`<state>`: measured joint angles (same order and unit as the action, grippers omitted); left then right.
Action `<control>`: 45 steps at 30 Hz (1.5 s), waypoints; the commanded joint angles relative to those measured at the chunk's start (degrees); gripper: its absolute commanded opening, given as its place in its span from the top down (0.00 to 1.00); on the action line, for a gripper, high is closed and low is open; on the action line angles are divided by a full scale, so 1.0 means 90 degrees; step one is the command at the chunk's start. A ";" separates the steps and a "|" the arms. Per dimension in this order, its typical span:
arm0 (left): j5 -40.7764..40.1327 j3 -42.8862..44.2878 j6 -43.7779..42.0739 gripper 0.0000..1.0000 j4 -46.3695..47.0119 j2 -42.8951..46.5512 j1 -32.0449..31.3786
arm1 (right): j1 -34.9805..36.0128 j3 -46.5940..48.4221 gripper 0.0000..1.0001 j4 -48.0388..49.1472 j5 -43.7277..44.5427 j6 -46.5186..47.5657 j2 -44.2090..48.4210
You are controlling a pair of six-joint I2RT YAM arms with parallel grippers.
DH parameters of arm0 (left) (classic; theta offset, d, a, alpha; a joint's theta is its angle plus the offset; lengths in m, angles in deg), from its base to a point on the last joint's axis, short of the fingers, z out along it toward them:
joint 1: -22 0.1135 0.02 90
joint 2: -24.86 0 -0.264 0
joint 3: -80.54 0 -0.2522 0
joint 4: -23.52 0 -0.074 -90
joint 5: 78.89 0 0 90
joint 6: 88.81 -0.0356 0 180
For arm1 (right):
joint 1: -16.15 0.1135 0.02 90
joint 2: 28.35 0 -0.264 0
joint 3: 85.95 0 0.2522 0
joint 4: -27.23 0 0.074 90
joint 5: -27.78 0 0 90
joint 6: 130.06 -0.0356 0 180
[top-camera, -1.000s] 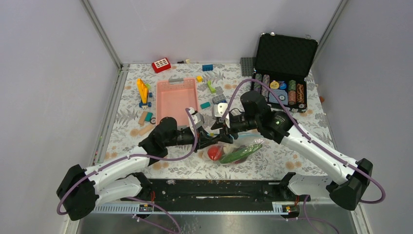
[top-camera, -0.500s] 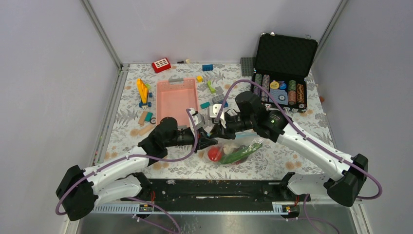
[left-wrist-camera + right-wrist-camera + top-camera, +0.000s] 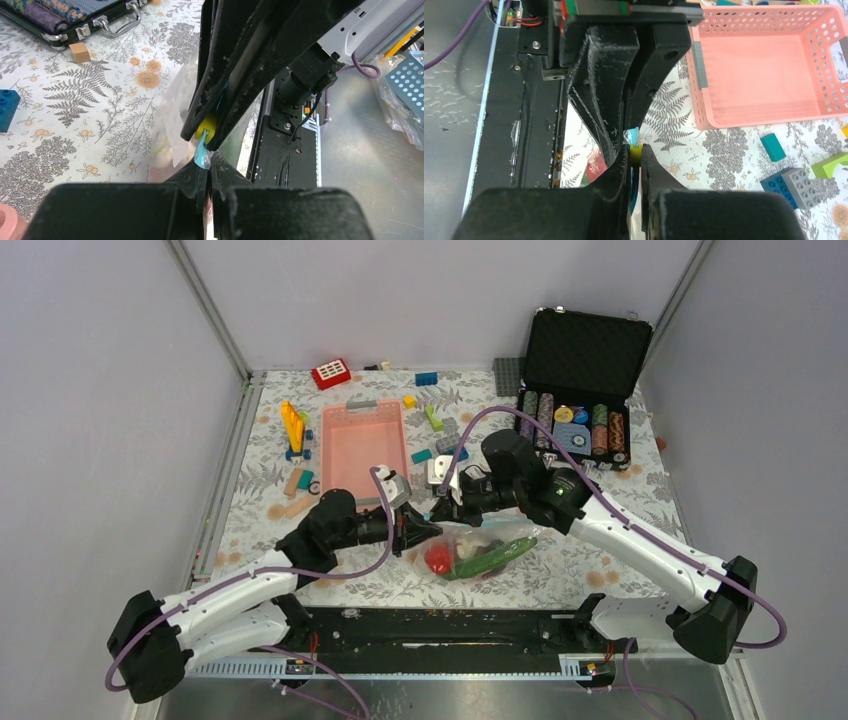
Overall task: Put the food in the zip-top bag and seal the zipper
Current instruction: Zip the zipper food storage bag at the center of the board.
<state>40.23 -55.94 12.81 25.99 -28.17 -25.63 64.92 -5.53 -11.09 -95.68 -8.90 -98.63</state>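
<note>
The clear zip-top bag [image 3: 495, 540] lies at the near middle of the table. Inside it I see a red piece [image 3: 437, 558] and a long green cucumber [image 3: 492, 556]; other food is hard to make out. My left gripper [image 3: 424, 531] [image 3: 209, 167] is shut on the end of the light-blue zipper strip [image 3: 202, 156]. My right gripper [image 3: 447, 511] [image 3: 635, 150] faces it tip to tip and is shut on a small yellow slider [image 3: 636, 153] on that strip [image 3: 631, 136]. The slider also shows in the left wrist view [image 3: 205, 131]. The bag hangs below both grippers.
A pink slotted basket [image 3: 363, 445] [image 3: 764, 75] stands behind the grippers. An open black case of poker chips [image 3: 580, 390] is at the back right. Loose building blocks [image 3: 430, 418] lie around the basket. The black base rail [image 3: 450, 620] runs along the near edge.
Both grippers have barely moved, with the bag's mouth between them. The left arm has shifted only slightly. The bag has stayed in place.
</note>
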 commanded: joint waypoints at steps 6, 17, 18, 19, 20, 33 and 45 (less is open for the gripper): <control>-0.0352 -0.0356 0.0277 1.00 0.0788 0.0587 0.0004 | -0.0049 -0.0032 0.95 -0.0510 0.1135 -0.0011 0.0205; -0.0947 -0.0657 0.0759 1.00 0.1419 0.0630 0.0004 | -0.0048 0.0009 0.89 -0.0299 0.1108 -0.1163 0.0248; -0.1048 -0.0722 0.0831 1.00 0.1512 0.0683 0.0003 | -0.0048 -0.0014 0.89 -0.0278 0.1267 -0.1278 0.0244; -0.1210 -0.0793 0.0916 1.00 0.1562 0.0732 0.0004 | -0.0048 0.0000 0.89 -0.0252 0.1394 -0.1508 0.0241; -0.1336 -0.0832 0.0974 1.00 0.1595 0.0774 0.0004 | -0.0048 0.0014 0.89 -0.0242 0.1455 -0.1638 0.0236; -0.0270 -0.0302 0.0352 0.60 0.0730 0.0371 0.0003 | -0.0049 0.0179 1.00 0.0000 0.0286 -0.1789 0.0091; 0.0303 0.0327 -0.0313 0.51 0.0399 -0.0149 0.0005 | -0.0038 0.0624 1.00 -0.0675 -0.0568 -0.0796 -0.0101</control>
<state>37.59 -56.86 12.70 28.63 -27.69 -25.83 64.77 -2.78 -15.13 -97.73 -19.07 -98.98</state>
